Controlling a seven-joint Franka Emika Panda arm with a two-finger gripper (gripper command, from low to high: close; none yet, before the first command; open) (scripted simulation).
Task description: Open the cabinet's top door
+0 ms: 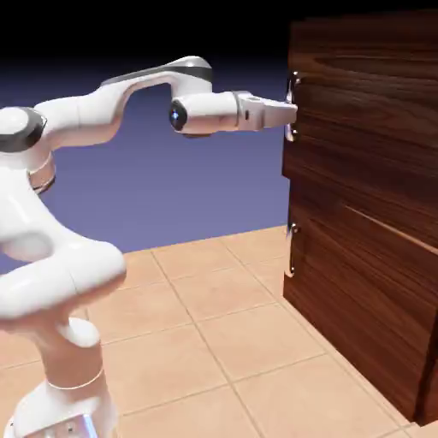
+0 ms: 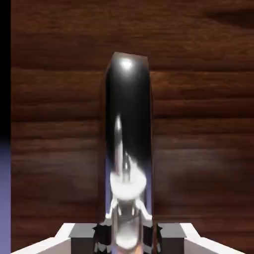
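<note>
Reaches level toward the exterior view's right with the hand [image 1: 289,114], closed down to a narrow gap on the long silver handle [image 2: 128,99] of the cabinet's top door [image 1: 368,111], gripping between two grey fingertips [image 2: 171,238], one to either side of the bar. Has the dark wood-grain door directly in front of the hand, just beyond the handle and facing the fingertips, at the upper part of the cabinet [image 1: 355,291]. Holds well above the shorter lower handle [image 1: 293,250] and the tiled floor [image 1: 197,342].
</note>
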